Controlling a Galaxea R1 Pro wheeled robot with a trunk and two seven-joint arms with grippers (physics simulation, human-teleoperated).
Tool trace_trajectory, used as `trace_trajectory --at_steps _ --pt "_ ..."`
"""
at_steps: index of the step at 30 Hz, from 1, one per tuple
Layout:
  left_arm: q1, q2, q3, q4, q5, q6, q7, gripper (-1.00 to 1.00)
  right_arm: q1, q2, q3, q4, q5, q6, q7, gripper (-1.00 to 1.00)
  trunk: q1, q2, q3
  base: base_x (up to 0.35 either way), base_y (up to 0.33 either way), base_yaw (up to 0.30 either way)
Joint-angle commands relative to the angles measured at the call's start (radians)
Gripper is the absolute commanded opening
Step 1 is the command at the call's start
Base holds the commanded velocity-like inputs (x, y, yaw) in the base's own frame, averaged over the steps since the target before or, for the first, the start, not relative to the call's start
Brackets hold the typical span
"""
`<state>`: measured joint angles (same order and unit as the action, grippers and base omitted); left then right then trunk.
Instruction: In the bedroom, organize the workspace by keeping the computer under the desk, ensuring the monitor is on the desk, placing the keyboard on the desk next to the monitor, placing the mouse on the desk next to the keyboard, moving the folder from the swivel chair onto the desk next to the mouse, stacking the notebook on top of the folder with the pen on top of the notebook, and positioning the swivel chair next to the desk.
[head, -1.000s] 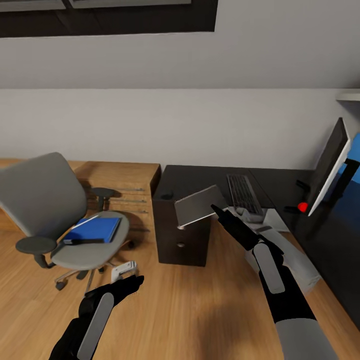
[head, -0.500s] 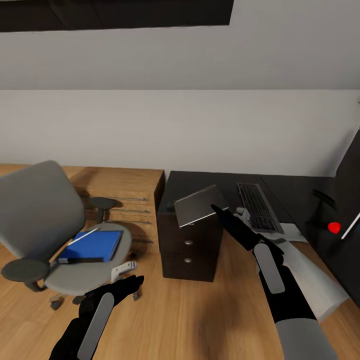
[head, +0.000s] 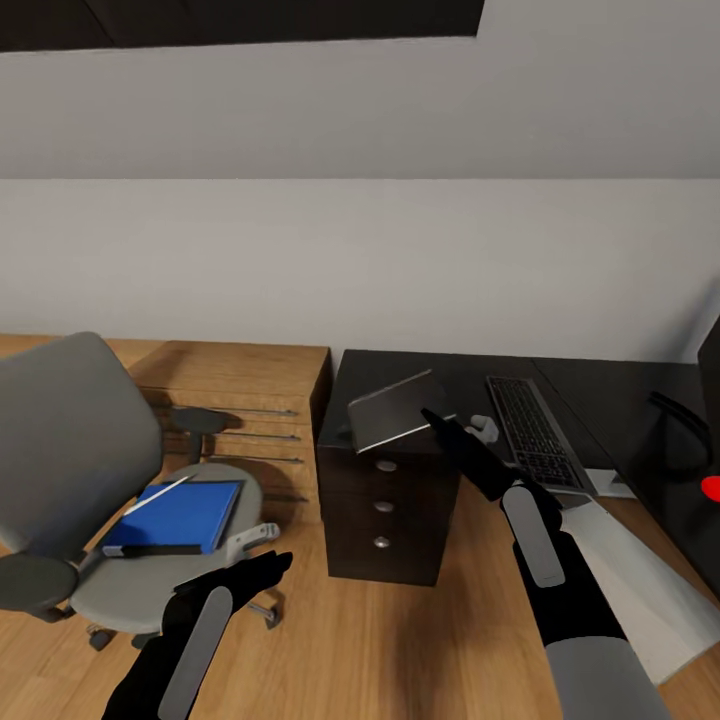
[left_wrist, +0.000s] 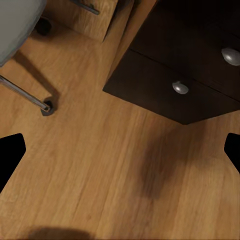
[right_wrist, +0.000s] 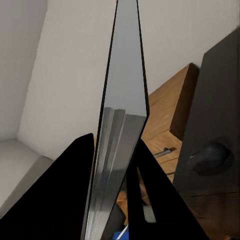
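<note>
My right gripper (head: 441, 423) is shut on a thin grey notebook (head: 394, 409), held tilted over the left end of the dark desk (head: 600, 378); its page edges (right_wrist: 111, 165) run between the black fingers (right_wrist: 70, 185). A blue folder (head: 175, 514) with a white pen (head: 160, 493) lies on the grey swivel chair (head: 75, 440). On the desk is the keyboard (head: 534, 431); a dark mouse-like shape (right_wrist: 210, 157) sits near the desk's corner. My left gripper (head: 268, 566) hangs open over the floor (left_wrist: 120, 150).
The desk's dark drawer unit (head: 385, 505) stands ahead, its knobs (left_wrist: 180, 87) close to my left hand. A white computer case (head: 640, 585) lies on the floor at the right. The monitor's edge (head: 712, 365) shows far right. A wooden drawer unit (head: 240, 375) stands behind the chair.
The whole view has shifted: the desk and drawers now sit lower and closer, the monitor has slid mostly out at the right. Both arms keep their pose, notebook still held.
</note>
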<state>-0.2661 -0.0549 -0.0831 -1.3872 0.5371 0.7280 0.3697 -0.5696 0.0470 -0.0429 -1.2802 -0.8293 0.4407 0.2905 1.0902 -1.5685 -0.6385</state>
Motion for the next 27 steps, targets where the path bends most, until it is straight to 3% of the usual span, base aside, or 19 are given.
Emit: trace_trajectory --at_steps 1,7,13,14,15,16,18,27 --pt "0.0 0.0 -0.002 -0.001 0.01 0.002 0.01 1.0 -0.001 0.006 -0.004 0.0 -0.007 0.001 -0.008 -1.0 0.0 -0.001 -0.001 0.021 0.002 0.0" --pt "0.0 0.0 -0.005 -0.001 0.012 0.002 0.011 1.0 0.0 0.052 -0.006 0.0 -0.011 -0.048 -0.101 -1.0 0.0 -0.001 -0.001 0.008 0.001 0.0" --pt "0.0 0.0 -0.006 -0.001 0.012 0.002 0.011 1.0 0.001 0.063 -0.006 0.0 -0.045 -0.033 -0.126 -1.0 0.0 -0.001 -0.001 0.001 0.0 0.0" --pt "0.0 0.0 -0.006 -0.001 0.012 0.002 0.011 1.0 0.003 0.063 -0.006 -0.001 -0.068 -0.025 -0.126 -1.0 0.0 -0.001 -0.001 0.0 0.0 0.0" --pt "0.0 0.0 -0.007 -0.001 0.012 0.002 0.011 1.0 0.01 0.06 -0.006 -0.001 -0.159 -0.012 -0.125 -1.0 0.0 -0.001 -0.001 0.0 0.0 0.0" --pt "-0.001 0.0 -0.007 -0.001 0.012 0.002 0.011 1.0 0.014 0.059 -0.006 0.0 -0.218 -0.01 -0.125 -1.0 0.0 -0.001 -0.001 0.0 0.0 0.0" --pt "-0.001 0.0 -0.009 0.0 0.013 0.002 0.012 1.0 0.038 0.057 -0.006 -0.003 -0.293 -0.008 -0.119 -1.0 0.0 -0.001 -0.001 0.0 0.0 0.0" --pt "0.0 0.0 -0.009 0.0 0.012 0.002 0.012 1.0 0.043 0.04 -0.005 -0.003 -0.305 0.011 -0.116 -1.0 0.0 -0.001 -0.001 0.0 0.0 0.0"
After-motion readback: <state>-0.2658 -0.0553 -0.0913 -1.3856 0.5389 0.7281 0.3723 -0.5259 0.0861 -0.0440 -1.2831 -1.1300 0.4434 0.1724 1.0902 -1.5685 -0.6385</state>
